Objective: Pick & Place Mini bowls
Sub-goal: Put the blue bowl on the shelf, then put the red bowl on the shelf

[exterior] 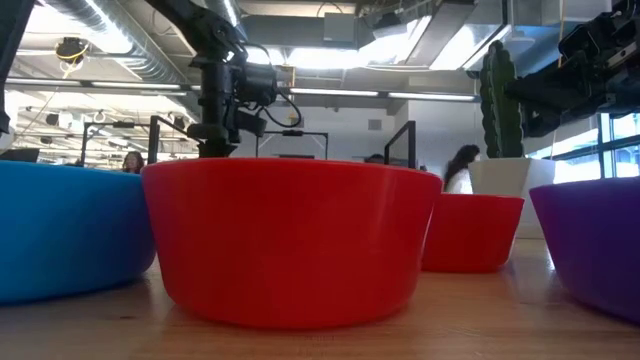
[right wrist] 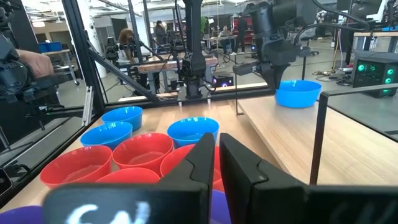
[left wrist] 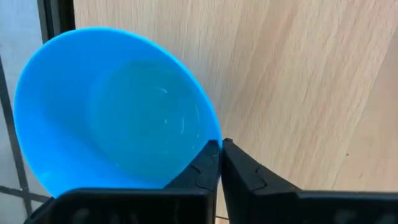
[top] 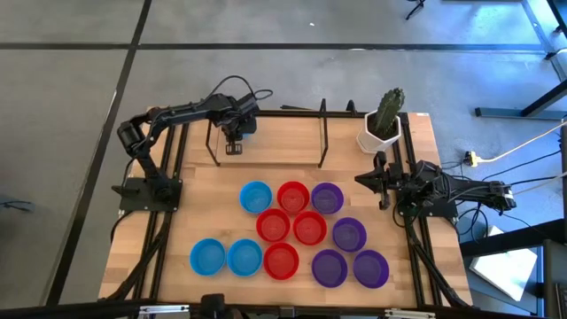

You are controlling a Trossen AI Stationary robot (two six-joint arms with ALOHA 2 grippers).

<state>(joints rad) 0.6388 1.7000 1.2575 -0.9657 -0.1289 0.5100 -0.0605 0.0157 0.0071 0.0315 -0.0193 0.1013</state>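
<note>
Left gripper (top: 234, 147) pinches a blue bowl's rim at the table's far side; right gripper (top: 382, 182) waits, closed and empty.

High view: left fingers hang over the far board; eleven bowls (top: 292, 229) lie nearer, three blue, four red, four purple; right gripper sits by the cactus (top: 386, 113). Low view: left gripper (exterior: 215, 140) hangs beyond a red bowl (exterior: 290, 235). Left wrist view: the blue bowl (left wrist: 115, 118) sits tilted just beside the fingers (left wrist: 242, 174), its rim clamped between them. Right wrist view: closed fingers (right wrist: 205, 163) point over the bowls; the left gripper (right wrist: 273, 78) holds the blue bowl (right wrist: 298, 93) above the board.
</note>
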